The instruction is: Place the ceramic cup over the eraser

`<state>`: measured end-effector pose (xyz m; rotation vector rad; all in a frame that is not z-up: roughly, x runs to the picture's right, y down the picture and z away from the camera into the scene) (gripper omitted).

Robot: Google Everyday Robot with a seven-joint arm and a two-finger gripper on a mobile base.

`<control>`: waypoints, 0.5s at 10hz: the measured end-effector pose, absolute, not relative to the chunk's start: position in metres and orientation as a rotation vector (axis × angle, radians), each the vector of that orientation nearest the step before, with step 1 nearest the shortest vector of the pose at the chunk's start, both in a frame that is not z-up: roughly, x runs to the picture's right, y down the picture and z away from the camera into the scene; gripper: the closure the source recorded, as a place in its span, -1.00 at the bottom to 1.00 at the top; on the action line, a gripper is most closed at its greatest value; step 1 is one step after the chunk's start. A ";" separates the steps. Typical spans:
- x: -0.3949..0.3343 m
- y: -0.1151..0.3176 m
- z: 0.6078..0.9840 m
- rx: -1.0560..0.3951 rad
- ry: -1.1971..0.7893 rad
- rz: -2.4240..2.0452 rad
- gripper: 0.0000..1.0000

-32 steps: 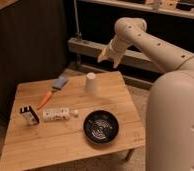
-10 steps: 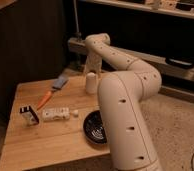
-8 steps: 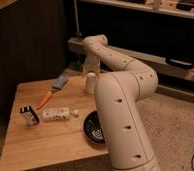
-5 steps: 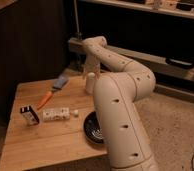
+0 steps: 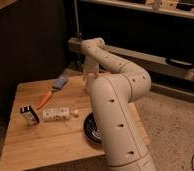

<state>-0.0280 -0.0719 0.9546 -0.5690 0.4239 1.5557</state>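
Observation:
My gripper (image 5: 90, 75) hangs down at the far middle of the wooden table (image 5: 35, 145), where the ceramic cup stood. The cup is partly hidden by the gripper and wrist, so I cannot tell whether it is held. The eraser (image 5: 29, 114), a small dark block with a white patch, lies near the table's left edge, well to the left of the gripper and nearer the camera. My white arm (image 5: 115, 115) fills the middle of the view.
A white block with dark spots (image 5: 56, 114) lies just right of the eraser. An orange-handled tool with a blue head (image 5: 53, 89) lies between the eraser and the gripper. A black bowl (image 5: 91, 131) sits at the front right, half hidden by my arm. Dark shelving stands behind the table.
The arm has swung in from the right and reached over the table. The gripper has come down onto the spot where the cup stood, and the cup now shows only in part.

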 end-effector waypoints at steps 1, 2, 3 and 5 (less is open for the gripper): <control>-0.028 -0.071 0.955 -0.571 0.429 1.556 0.59; -0.025 -0.072 0.956 -0.576 0.437 1.563 0.87; -0.021 -0.074 0.954 -0.574 0.438 1.569 0.98; -0.013 -0.093 0.928 -0.559 0.415 1.576 1.00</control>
